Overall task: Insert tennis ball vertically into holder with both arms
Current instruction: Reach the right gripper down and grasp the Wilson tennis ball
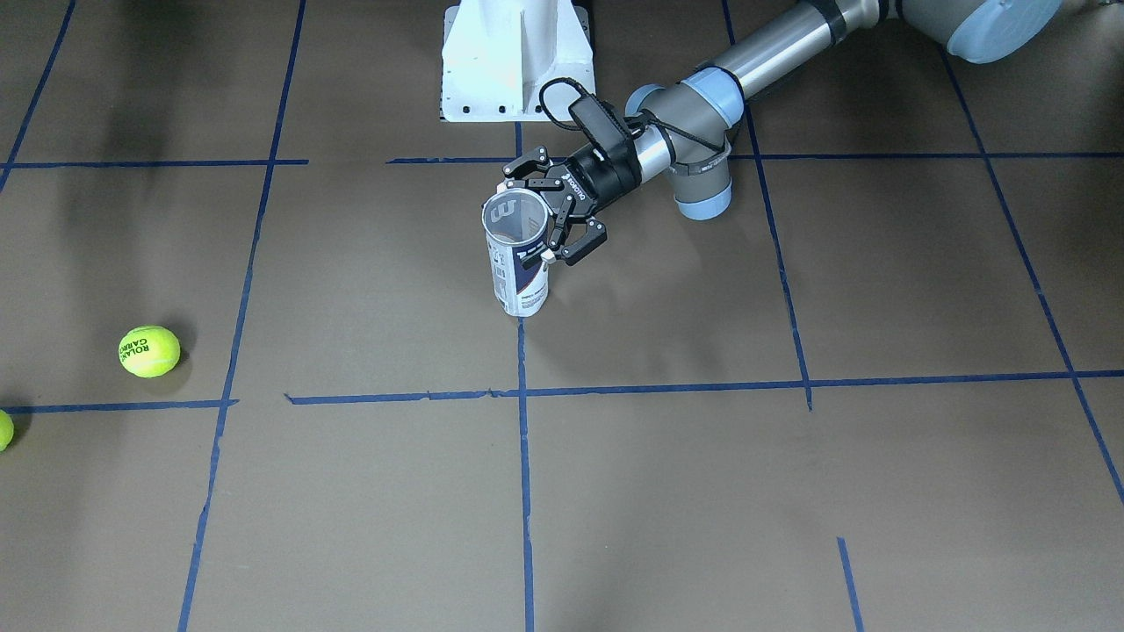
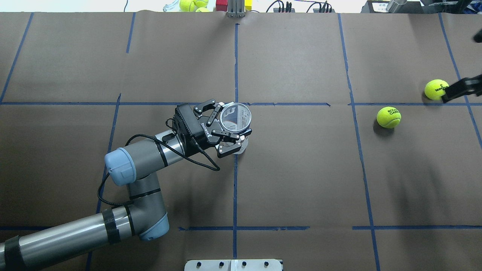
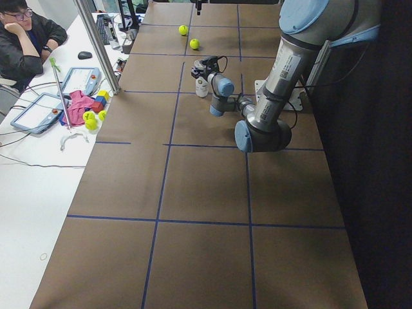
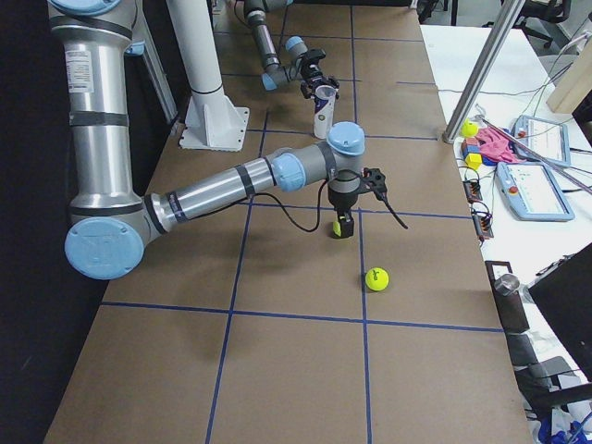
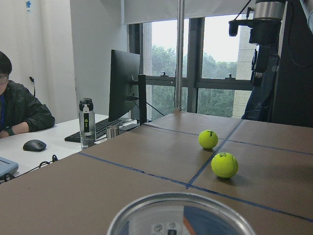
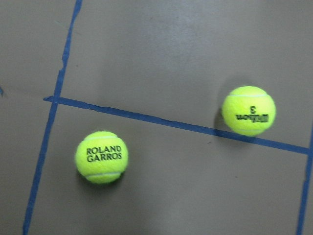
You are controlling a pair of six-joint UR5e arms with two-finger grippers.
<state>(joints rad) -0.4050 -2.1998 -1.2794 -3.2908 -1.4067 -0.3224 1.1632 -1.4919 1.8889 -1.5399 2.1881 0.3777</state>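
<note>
1. The left arm [image 2: 75, 229] has silver tubes, grey joint housings and pale blue round caps; black bands wrap the tube.
2. A black cable [image 2: 98, 190] hangs in loose loops along it, running to a black boxy camera mount [image 2: 184, 120] at the wrist.
3. The left gripper [image 2: 229, 126] is black, with linked fingers, pale fingertip pads [image 1: 546, 255] and white "ROBOTIQ" lettering.
4. The right arm [image 4: 231, 190] matches; its upright link beside the white pedestal base [image 4: 208, 120] bears a white printed label [image 4: 79, 69].
5. Dark bolts [image 1: 500, 110] dot that base's flange.
</note>
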